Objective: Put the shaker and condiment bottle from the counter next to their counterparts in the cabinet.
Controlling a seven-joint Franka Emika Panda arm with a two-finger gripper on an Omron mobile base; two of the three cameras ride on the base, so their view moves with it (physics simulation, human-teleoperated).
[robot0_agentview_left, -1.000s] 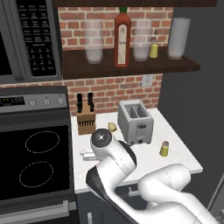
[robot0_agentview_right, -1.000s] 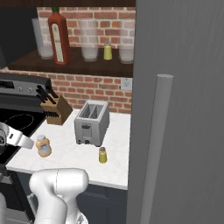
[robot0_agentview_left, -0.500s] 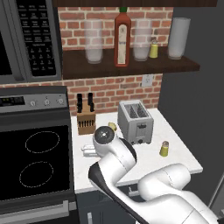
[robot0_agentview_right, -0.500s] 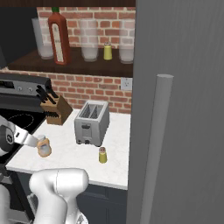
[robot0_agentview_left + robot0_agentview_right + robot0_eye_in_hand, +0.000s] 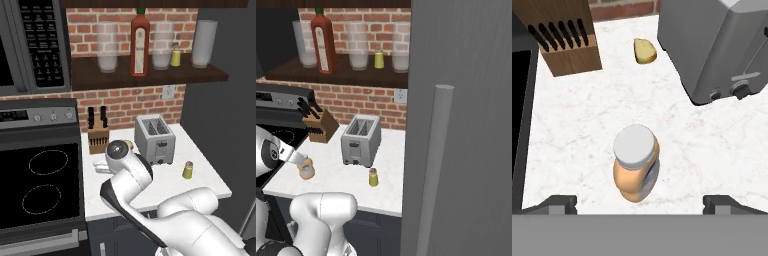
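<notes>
The condiment bottle, small and orange with a pale cap, stands on the counter straight below my hand. My gripper is open, with one fingertip on either side of the bottle and wide gaps between. From the right base it shows as the gripper just over the bottle. The olive shaker stands in front of the toaster, apart from the arm. In the cabinet stand the counterparts: the tall red bottle and the yellow shaker.
A toaster and a knife block stand at the back of the counter, with a bread piece between them. The stove lies to the left. Glasses stand on the shelf. A tall grey panel walls the right.
The hand has slid along the counter until it hangs over the condiment bottle. The jaws have stayed wide apart and the bottle and shaker have not moved.
</notes>
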